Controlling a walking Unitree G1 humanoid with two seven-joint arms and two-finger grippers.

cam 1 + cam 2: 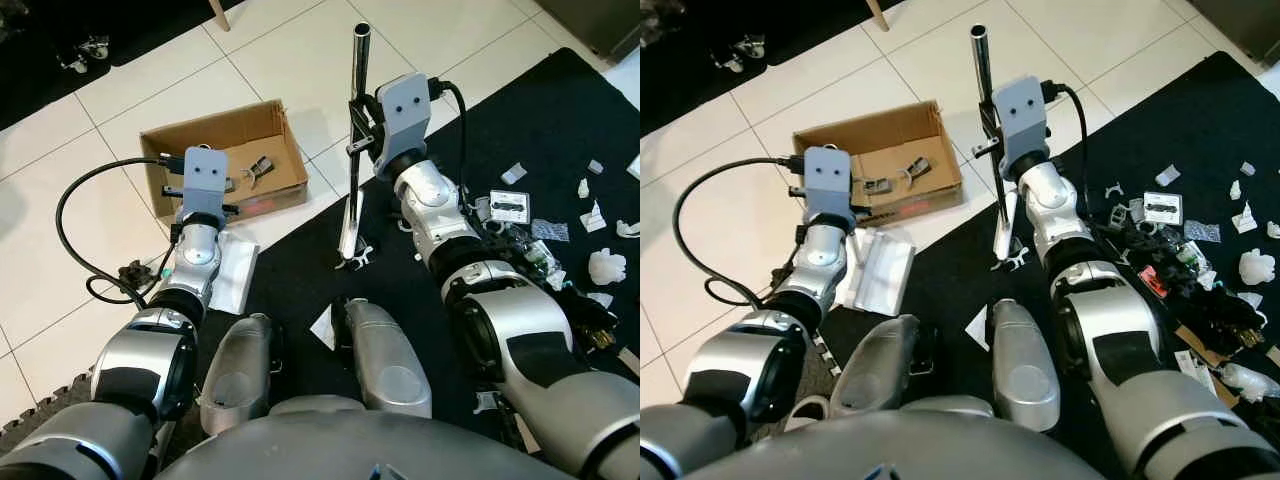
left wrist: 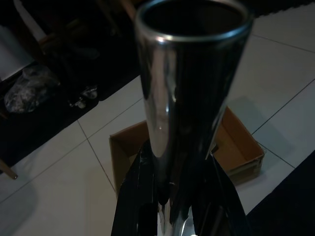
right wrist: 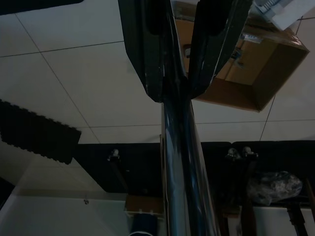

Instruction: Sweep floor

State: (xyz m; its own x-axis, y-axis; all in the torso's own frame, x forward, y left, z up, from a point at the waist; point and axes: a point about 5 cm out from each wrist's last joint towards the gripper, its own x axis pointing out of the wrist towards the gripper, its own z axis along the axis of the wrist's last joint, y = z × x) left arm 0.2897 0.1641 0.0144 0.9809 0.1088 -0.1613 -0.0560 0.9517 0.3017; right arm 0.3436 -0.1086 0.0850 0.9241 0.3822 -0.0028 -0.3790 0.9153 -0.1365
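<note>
Right gripper [image 1: 357, 125] clamped on upright chrome broom handle [image 1: 357, 150] at black mat [image 1: 560, 130] edge; left gripper [image 1: 200, 195] holding dustpan handle, beside cardboard box [image 1: 225, 150]; risk: slipping, scattering litter [image 1: 545, 235].

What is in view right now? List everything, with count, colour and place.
cardboard box: one, brown, open, on the white tiles ahead-left
small clips: a few, grey, inside the box
poles: two, chrome, upright, one in each gripper, feet at the mat's edge
dustpan: one, white, on the floor under the left forearm
mat: one, black, right and centre
scraps: many, white and grey, scattered on the mat at right
right gripper: black fingers clamped on one pole
left gripper: at the box's near edge
cable: one, black, looping from the left wrist
</note>
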